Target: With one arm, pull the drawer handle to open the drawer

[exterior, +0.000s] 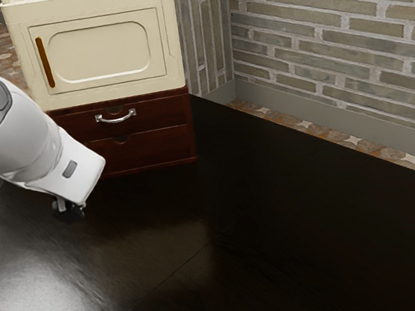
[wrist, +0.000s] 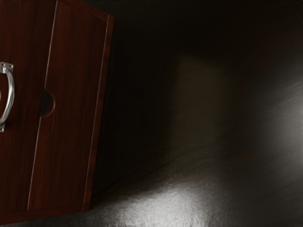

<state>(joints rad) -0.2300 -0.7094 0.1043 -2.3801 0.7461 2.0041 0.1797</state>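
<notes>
The black gripper (exterior: 68, 210) hangs below the white hand, low over the dark table and in front of the dark red wooden drawer cabinet (exterior: 148, 147). A silver arched handle (exterior: 116, 117) is fixed to the upper drawer; the gripper is apart from it, lower and nearer the arm. Both drawers look closed, with a notch at the lower one's top edge. In the wrist view, the handle (wrist: 9, 97) and the lower drawer front (wrist: 73, 113) appear. I cannot make out whether the gripper is open or shut.
A cream storage box (exterior: 103, 50) with a brown door handle (exterior: 45, 62) rests on top of the cabinet. The dark glossy table (exterior: 295, 240) spreads out beside it, toward the exterior view's right. A brick wall (exterior: 339, 50) stands behind.
</notes>
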